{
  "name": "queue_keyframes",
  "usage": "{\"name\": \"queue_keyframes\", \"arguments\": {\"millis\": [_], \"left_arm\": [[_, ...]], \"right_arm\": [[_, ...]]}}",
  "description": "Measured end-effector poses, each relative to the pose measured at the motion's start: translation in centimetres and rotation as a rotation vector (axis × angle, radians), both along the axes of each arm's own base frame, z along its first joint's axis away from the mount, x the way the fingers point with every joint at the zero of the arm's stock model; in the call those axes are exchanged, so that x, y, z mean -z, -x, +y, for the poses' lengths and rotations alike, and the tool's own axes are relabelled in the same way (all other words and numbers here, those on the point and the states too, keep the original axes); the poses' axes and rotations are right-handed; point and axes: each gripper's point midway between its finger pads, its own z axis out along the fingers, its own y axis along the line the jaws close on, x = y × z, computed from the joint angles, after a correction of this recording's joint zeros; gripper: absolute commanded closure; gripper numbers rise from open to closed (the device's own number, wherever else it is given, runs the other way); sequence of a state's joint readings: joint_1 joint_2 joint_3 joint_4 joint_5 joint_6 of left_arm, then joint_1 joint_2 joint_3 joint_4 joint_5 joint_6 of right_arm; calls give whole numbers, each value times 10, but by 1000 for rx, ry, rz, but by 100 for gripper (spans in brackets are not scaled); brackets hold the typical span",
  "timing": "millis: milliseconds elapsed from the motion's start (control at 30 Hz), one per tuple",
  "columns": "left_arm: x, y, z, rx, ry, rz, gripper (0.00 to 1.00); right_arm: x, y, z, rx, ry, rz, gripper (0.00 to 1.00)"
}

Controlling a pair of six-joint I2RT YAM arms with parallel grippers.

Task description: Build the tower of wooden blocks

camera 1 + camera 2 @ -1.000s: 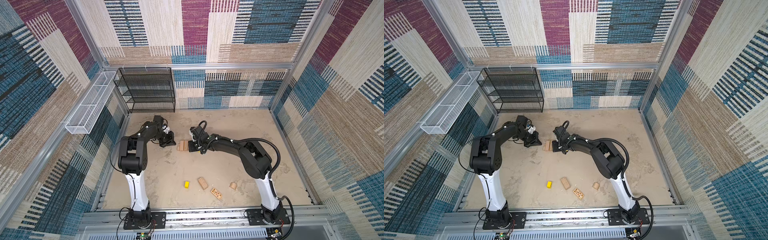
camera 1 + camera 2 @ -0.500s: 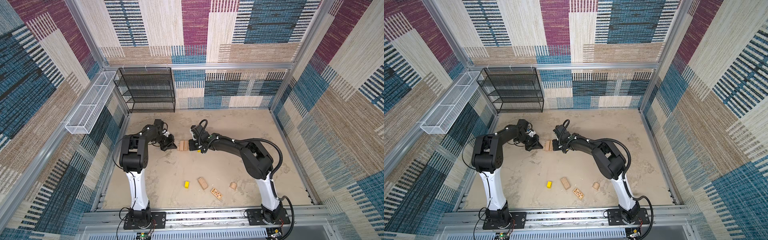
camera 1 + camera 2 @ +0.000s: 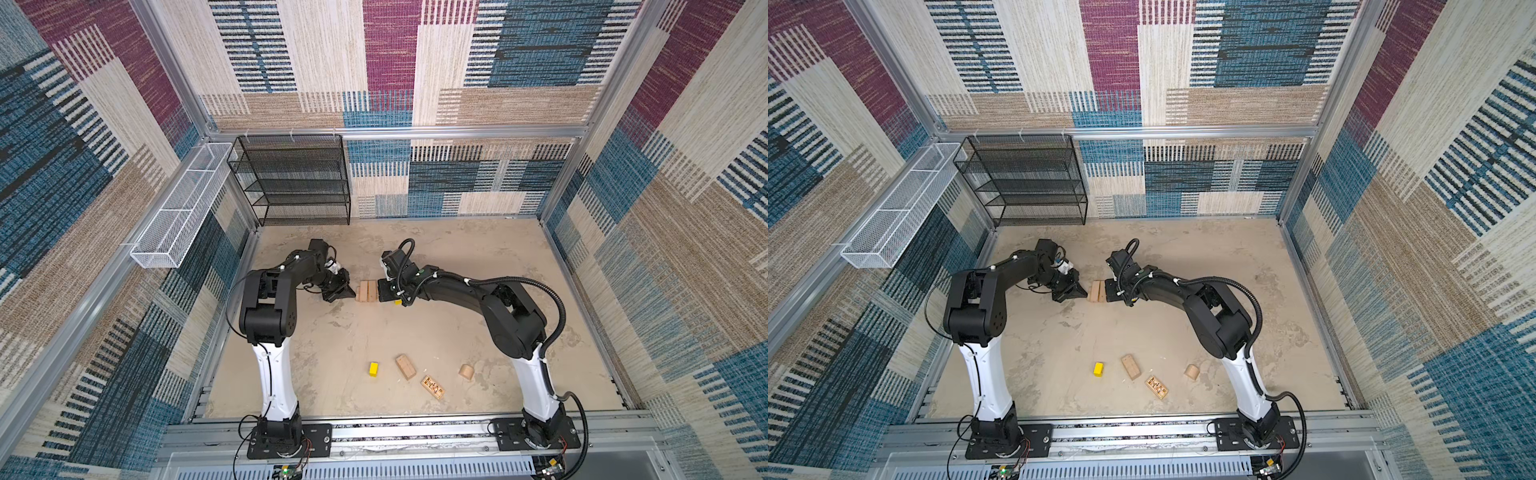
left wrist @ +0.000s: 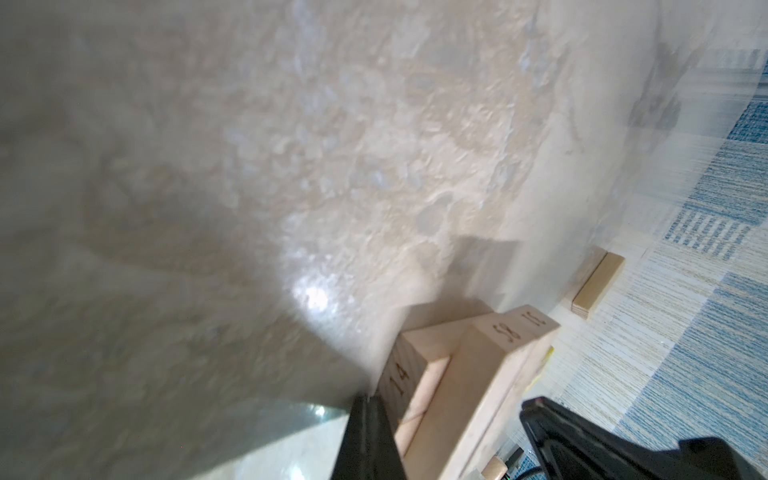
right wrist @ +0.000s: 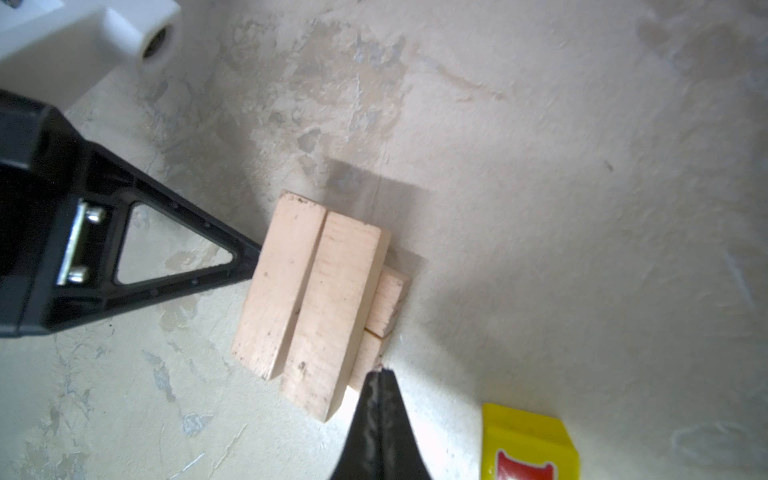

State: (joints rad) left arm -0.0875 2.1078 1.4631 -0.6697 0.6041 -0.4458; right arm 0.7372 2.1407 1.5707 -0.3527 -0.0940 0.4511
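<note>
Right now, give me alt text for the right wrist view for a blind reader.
Two tan blocks lie side by side atop lower blocks on a beige table, the left pincer and right pincer, both shut, at opposite sides. A red-lettered yellow block lies nearby.

Bright even light, soft shadows, blurred glare-streaked left wrist view.

Patchwork walls [image 3: 390, 62], beige floor [image 3: 457, 332], black wire shelf [image 3: 299, 183]

Tower [image 3: 368, 291] between left tool [image 3: 350, 293] and right tool [image 3: 380, 291]; loose blocks [image 3: 405, 366] in front; rack [image 3: 291, 178] behind-left.
</note>
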Motion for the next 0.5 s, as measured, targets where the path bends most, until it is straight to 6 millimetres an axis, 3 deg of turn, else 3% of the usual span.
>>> {"name": "queue_keyframes", "arguments": {"millis": [333, 500], "left_arm": [[-12, -9, 8, -10, -41, -50, 100], [-15, -11, 5, -4, -38, -61, 100]], "right_arm": [[6, -1, 4, -11, 3, 15, 96], [-3, -8, 12, -15, -21, -5, 96]]}}
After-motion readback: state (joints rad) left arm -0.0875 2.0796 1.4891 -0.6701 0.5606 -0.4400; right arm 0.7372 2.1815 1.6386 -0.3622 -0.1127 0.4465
